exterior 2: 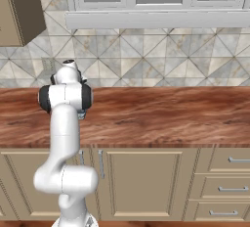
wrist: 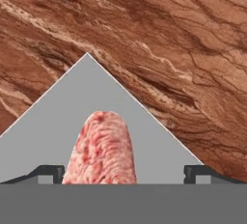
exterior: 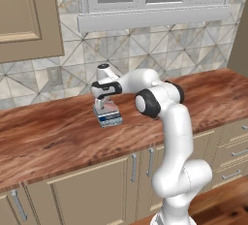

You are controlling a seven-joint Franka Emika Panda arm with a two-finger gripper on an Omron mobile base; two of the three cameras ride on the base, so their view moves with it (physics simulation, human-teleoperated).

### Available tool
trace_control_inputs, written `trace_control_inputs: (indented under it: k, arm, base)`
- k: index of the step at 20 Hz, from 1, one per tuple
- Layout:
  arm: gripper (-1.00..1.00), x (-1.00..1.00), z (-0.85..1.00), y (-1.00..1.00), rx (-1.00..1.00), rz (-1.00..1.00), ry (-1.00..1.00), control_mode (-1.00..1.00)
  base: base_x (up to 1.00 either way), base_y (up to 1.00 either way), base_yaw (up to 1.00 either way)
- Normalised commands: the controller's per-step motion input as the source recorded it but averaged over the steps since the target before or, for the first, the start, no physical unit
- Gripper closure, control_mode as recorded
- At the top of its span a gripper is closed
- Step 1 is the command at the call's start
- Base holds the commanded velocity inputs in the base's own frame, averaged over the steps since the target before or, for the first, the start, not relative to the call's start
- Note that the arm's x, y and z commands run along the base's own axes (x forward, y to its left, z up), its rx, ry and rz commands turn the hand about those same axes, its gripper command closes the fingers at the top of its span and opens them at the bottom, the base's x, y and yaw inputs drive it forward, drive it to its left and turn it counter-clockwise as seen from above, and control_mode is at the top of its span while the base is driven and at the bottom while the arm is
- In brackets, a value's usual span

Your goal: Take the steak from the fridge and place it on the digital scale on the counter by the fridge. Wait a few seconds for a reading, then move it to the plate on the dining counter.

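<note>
1. Left base view: the white arm bends low over the counter [exterior: 58, 132]. The gripper [exterior: 107, 114] points down at the digital scale [exterior: 109, 119], a small grey square on the wood. I cannot see the steak here.
2. Right base view: the arm hides most of the scale [exterior 2: 82, 115] behind it.
3. Hand view: the steak [wrist: 101, 149] lies flat on the grey scale [wrist: 89, 92]. The two finger tips [wrist: 48, 172] stand wide apart on each side of the meat and do not touch it.
</note>
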Motion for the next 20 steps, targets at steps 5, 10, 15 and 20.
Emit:
trace_control_inputs:
  k: [5,10,15,20]
  arm:
    - [-1.0,-0.15,-0.2,0.0,0.0,-0.03,0.01,-1.0]
    - [-1.0,-0.06,-0.1,-0.04,0.01,-0.1,0.04,-1.0]
    - [1.0,-0.32,-0.11,-0.09,0.05,-0.16,0.08,-1.0]
    - [1.0,-0.41,-0.05,-0.03,0.11,-0.19,0.05,-1.0]
  base:
    - [0.0,0.0,0.0]
    - [0.0,0.0,0.0]
    - [0.0,0.0,0.0]
    - [0.0,0.0,0.0]
